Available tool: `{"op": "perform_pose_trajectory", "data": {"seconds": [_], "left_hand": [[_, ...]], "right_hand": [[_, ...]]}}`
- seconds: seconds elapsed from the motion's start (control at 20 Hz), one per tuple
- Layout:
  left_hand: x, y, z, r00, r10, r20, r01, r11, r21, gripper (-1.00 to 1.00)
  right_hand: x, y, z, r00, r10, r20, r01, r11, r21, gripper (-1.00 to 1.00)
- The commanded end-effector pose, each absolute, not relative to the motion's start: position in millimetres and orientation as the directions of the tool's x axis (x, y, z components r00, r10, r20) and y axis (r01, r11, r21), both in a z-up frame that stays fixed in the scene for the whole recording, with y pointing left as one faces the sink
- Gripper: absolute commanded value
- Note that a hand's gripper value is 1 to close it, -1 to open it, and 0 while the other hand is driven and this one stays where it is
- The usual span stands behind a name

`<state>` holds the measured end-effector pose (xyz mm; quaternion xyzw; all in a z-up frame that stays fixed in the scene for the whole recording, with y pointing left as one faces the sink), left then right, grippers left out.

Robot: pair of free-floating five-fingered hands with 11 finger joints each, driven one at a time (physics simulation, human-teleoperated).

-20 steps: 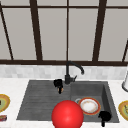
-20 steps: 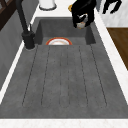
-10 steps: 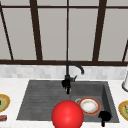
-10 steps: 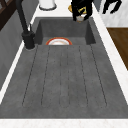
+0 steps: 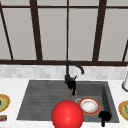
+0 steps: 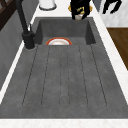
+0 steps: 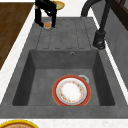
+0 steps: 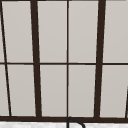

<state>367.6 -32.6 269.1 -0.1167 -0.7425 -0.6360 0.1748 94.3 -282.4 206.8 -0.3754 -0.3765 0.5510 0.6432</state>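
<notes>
A window (image 8: pixel 67 60) spans the wall, with pale grey panes set in a dark brown frame. Two thick upright bars (image 8: pixel 35 60) and thinner uprights divide it. A thin crossbar (image 8: pixel 52 64) runs level at mid-height. A dark sill rail (image 8: pixel 30 119) runs along the bottom. The curved top of a black tap (image 8: pixel 75 122) rises at the lower edge, near centre.

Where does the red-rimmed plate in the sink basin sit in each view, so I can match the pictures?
Front view: the red-rimmed plate lies low and right of centre, in the basin.
Left side view: the plate's edge peeks over the basin's near lip, upper centre.
Right side view: lower centre, flat on the basin floor.
Upper view: not in it.
Shared landmark: the black faucet.
</notes>
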Motion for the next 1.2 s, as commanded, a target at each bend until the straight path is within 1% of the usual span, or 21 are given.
{"op": "perform_pose_trajectory", "data": {"seconds": [0.0, 0.65, 1.0, 1.15], "left_hand": [[369, -45, 260, -0.925, 0.033, 0.378, 0.380, 0.116, 0.918, 1.00], [376, -91, 215, -0.932, 0.026, 0.362, 0.362, 0.117, 0.925, 1.00], [375, -125, 173, -0.928, 0.032, 0.371, 0.372, 0.129, 0.919, 1.00], [372, -140, 145, -0.934, 0.026, 0.355, 0.355, 0.124, 0.926, 1.00]], "right_hand": [[94, -282, 207, 0.109, 0.991, 0.071, -0.426, 0.111, -0.898, 0.00], [94, -282, 207, 0.109, 0.991, 0.071, -0.426, 0.111, -0.898, 0.00], [94, -282, 207, 0.109, 0.991, 0.071, -0.426, 0.111, -0.898, 0.00], [94, -282, 207, 0.109, 0.991, 0.071, -0.426, 0.111, -0.898, 0.00]]}}
